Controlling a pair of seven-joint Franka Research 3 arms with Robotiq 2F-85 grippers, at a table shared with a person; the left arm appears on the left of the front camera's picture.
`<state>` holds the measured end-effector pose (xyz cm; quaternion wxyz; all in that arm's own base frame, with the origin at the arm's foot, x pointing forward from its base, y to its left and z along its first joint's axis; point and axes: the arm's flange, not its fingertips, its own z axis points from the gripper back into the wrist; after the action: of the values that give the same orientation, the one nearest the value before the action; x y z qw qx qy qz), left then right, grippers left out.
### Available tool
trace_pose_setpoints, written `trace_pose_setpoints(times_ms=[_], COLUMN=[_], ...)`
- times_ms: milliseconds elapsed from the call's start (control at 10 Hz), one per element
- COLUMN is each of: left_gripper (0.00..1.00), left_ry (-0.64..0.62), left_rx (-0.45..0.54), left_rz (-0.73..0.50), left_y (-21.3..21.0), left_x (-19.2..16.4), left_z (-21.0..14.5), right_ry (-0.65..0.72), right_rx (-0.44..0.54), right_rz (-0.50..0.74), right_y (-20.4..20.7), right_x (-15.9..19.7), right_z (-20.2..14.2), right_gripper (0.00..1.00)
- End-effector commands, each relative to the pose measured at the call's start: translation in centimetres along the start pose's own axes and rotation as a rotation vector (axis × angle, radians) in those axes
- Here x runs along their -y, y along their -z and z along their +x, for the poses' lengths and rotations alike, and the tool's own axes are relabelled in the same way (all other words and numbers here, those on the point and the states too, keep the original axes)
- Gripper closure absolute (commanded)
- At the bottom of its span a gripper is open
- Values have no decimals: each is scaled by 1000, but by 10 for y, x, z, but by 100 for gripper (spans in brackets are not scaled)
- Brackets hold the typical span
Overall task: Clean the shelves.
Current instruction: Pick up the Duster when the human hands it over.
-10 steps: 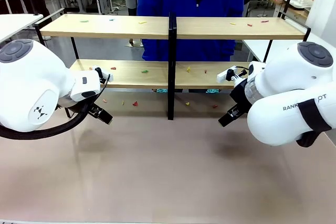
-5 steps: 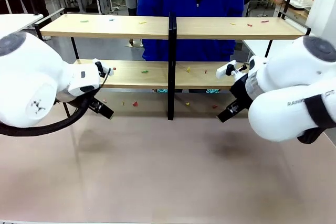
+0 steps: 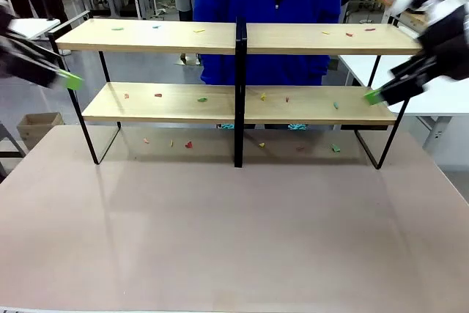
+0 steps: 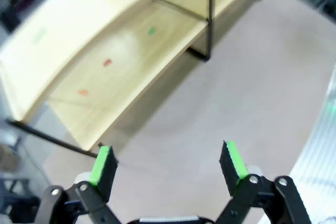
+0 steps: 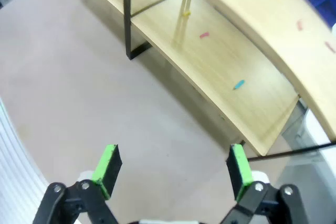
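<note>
Looking across the beige tabletop [image 3: 234, 232], the shelves [image 3: 176, 37] sit over at the 12 o'clock side. Both wooden boards are dotted with little coloured scraps [image 3: 201, 99], plus a few more on the tabletop underneath. A person in a blue top [image 3: 220, 5] stands right behind the rack at 12. The left gripper [image 3: 71, 80] hangs off the 9 o'clock end, pretty blurry. The right gripper [image 3: 375, 96] is at the 3 o'clock end, just beside the lower board. On the wrist cams both have their green pads spread wide with nothing between them, above the tabletop. The shelves run from 9 to 1 o'clock in the left wrist view and from 11 to 3 in the right.
</note>
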<state>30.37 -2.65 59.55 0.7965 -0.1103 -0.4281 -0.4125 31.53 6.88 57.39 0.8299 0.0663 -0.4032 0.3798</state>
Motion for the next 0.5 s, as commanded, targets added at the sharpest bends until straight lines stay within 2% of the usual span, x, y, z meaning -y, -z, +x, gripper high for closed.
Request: trace_pose_setpoints(times_ms=[0, 200, 400], left_gripper=[0, 0, 0], left_ry=[36, -9, -64], left_rx=[149, 253, 283], left_rz=[-105, -91, -29], left_y=[-43, -53, -51], left_x=[43, 43, 43], left_z=[-91, -94, -88], right_ry=[-45, -43, -40], right_rx=[67, 91, 109], right_rz=[1, -21, -33], right_y=[-48, -66, -70], right_x=[-25, -16, -12], right_z=[-74, -74, -74], right_gripper=[0, 0, 0])
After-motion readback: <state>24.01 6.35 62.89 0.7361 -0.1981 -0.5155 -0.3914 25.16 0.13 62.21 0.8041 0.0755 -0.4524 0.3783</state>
